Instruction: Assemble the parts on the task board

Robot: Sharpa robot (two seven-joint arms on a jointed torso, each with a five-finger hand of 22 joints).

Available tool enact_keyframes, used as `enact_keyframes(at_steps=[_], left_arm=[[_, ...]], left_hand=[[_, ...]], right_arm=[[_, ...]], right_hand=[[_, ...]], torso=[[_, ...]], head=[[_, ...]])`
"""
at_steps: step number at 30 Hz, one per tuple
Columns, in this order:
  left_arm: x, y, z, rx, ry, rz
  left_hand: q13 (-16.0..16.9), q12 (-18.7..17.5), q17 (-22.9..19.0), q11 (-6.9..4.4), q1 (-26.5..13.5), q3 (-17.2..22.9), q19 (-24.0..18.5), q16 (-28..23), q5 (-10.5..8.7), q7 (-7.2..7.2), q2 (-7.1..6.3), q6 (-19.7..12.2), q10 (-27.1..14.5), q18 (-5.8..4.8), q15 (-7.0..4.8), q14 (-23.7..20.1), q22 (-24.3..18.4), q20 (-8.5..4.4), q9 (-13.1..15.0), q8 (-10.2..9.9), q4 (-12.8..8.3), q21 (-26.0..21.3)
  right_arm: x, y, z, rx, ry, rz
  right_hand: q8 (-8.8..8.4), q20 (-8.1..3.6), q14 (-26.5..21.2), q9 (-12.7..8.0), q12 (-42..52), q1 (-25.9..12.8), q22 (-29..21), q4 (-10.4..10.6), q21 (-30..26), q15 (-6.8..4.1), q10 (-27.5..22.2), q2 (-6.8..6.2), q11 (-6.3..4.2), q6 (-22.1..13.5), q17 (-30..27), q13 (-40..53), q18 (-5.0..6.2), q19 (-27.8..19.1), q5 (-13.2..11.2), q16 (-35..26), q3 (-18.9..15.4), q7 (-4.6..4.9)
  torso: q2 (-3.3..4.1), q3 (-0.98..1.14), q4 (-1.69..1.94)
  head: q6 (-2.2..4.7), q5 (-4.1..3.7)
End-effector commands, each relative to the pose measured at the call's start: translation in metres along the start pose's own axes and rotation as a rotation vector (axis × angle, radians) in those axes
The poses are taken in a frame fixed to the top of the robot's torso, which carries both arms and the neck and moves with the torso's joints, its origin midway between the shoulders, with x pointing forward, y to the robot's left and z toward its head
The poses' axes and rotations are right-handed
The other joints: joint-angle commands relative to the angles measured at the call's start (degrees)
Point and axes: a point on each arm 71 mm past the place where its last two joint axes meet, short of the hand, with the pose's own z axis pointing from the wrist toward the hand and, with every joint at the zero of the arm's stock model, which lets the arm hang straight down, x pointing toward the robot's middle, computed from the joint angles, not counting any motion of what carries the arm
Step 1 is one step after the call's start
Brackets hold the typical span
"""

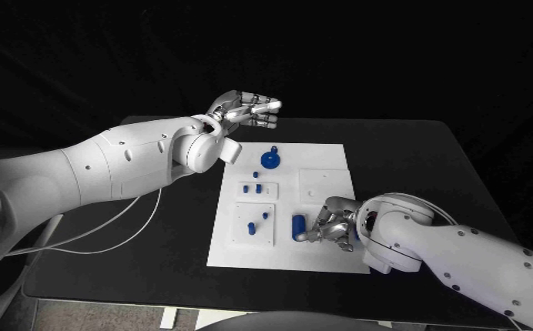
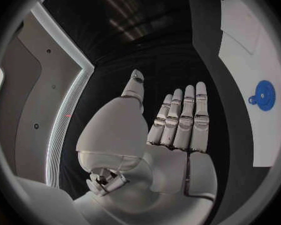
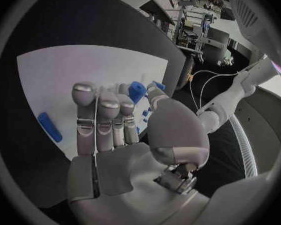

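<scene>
**White board with blue parts between two robot hands**

White and rectangular, the task board [image 1: 324,258] lies in the middle of the black table [image 1: 444,162]. Small blue parts sit on it. A round blue part with a knob [image 1: 270,160] stands near the board's far edge. Two little blue pieces [image 1: 254,188] rest in a small raised plate near the left edge, and two more blue pieces are on a larger plate toward the near left corner. A long blue bar [image 1: 298,227] lies near the board's near edge.

The right hand [image 1: 331,224] is well above the board near its near right corner, just beside the blue bar. In the right wrist view its fingers [image 3: 106,120] are together and bent forward, with a small blue cylinder [image 3: 137,90] at the fingertips; I cannot tell whether it is grasping that piece.

The left hand [image 1: 246,110] is raised above the table past the board's far left corner, well apart from the parts. In the left wrist view its fingers [image 2: 185,117] are straight and it holds nothing.
</scene>
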Motion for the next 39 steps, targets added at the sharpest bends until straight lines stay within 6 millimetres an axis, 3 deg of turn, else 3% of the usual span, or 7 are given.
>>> enact_keyframes(at_steps=[1,3,6,15,19,21,39], left_arm=[[0.002,-0.001,0.001,0.007,0.016,-0.003],[0.002,-0.001,0.001,0.006,0.017,-0.003],[0.003,-0.001,0.001,0.006,0.017,-0.003],[0.003,-0.001,0.001,0.006,0.02,-0.004],[0.004,-0.001,0.001,0.005,0.022,-0.004],[0.004,-0.001,0.001,0.005,0.022,-0.004],[0.003,-0.001,0.001,0.002,0.021,-0.004]], left_hand=[[0.1,0.4,0.1,0.03,-0.1,0.0,0.1,-0.2,-0.12,0.01,0.28,-0.2,-0.5,0.63,0.05,-0.5,0.1,0.33,-0.1,0.0,0.1,0.2],[0.1,0.4,0.1,0.03,-0.1,0.0,0.1,-0.2,-0.12,0.01,0.28,-0.2,-0.5,0.63,0.05,-0.5,0.1,0.33,-0.1,0.0,0.1,0.2],[0.1,0.4,0.1,0.04,-0.1,-0.1,0.0,-0.2,-0.12,0.02,0.34,-0.3,-0.5,0.64,0.05,-0.5,0.1,0.34,-0.1,0.0,0.1,0.2],[0.1,0.4,0.1,0.04,-0.3,-0.1,0.0,-0.2,-0.12,0.02,0.52,-0.3,-0.5,0.65,0.05,-0.5,0.1,0.36,-0.1,0.0,0.3,0.2],[0.1,0.4,0.1,0.05,-0.3,-0.1,0.0,-0.2,-0.11,0.02,0.55,-0.3,-0.5,0.65,0.06,-0.6,0.1,0.36,-0.1,0.0,0.3,0.2],[0.1,0.4,0.1,0.05,-0.3,-0.1,0.0,-0.2,-0.11,0.02,0.55,-0.3,-0.5,0.65,0.06,-0.6,0.1,0.36,-0.1,0.0,0.3,0.2],[0.1,0.4,0.1,0.04,-0.3,-0.2,0.0,-0.2,-0.11,0.02,0.76,-0.2,-0.5,0.65,0.06,-0.6,0.1,0.37,-0.1,0.0,0.2,0.3]], right_arm=[[0.002,0.0,0.0,-0.012,0.02,-0.02],[0.001,0.0,0.001,-0.005,0.014,-0.022],[0.001,-0.001,0.001,0.004,0.009,-0.024],[-0.002,-0.002,0.007,0.027,-0.026,-0.01],[-0.003,-0.001,0.009,0.03,-0.04,0.001],[-0.003,-0.001,0.01,0.03,-0.043,0.005],[0.007,-0.003,0.016,0.053,0.045,-0.015]], right_hand=[[0.02,-0.25,0.3,0.0,0.3,1.0,4.6,-0.4,0.3,-0.06,0.2,0.56,0.18,0.5,0.1,0.1,-0.12,2.1,-0.2,0.2,0.2,-0.05],[0.01,-0.25,0.3,0.0,0.3,1.4,4.6,-0.8,0.2,-0.06,0.2,1.72,0.16,0.6,0.1,0.1,-0.12,2.1,-0.2,0.2,0.8,-0.05],[-0.03,-0.28,0.3,-0.1,0.2,0.6,4.6,-0.7,0.3,-0.1,0.2,5.43,0.06,0.5,0.1,0.1,-0.12,2.2,-0.3,0.2,2.1,-0.19],[-0.05,-0.5,0.3,-0.7,0.5,-0.4,4.7,-5.2,1.0,-0.31,0.5,7.25,-0.21,0.7,0.5,0.5,-0.3,2.3,-0.3,0.5,7.7,-0.29],[-0.02,-0.49,0.4,-0.7,0.8,-2.4,4.7,-4.7,1.3,-0.25,0.7,8.11,-0.16,0.8,0.6,0.7,-0.34,2.4,-0.3,0.6,8.8,-0.45],[0.0,-0.52,0.4,-0.7,0.9,-5.5,4.7,-6.8,1.5,-0.28,0.9,7.74,-0.2,1.0,0.6,0.9,-0.38,2.4,-0.3,0.6,11.8,-0.5],[-0.03,-0.19,0.3,-0.4,0.8,-6.3,4.7,-9.0,1.3,-0.06,0.6,5.76,-0.02,0.8,0.1,0.8,-0.21,2.1,0.6,0.4,13.1,-0.37]], torso=[[0.01,0.01,-0.04],[0.01,0.01,-0.04],[0.01,0.02,-0.04],[0.02,0.03,-0.04],[0.02,0.08,0.01],[0.01,0.05,-0.02],[0.01,-0.01,0.0]], head=[[0.0,-0.01],[0.0,-0.01],[0.05,-0.07],[-0.01,-0.28],[-0.06,-0.31],[-0.04,-0.3],[-0.48,-0.28]])
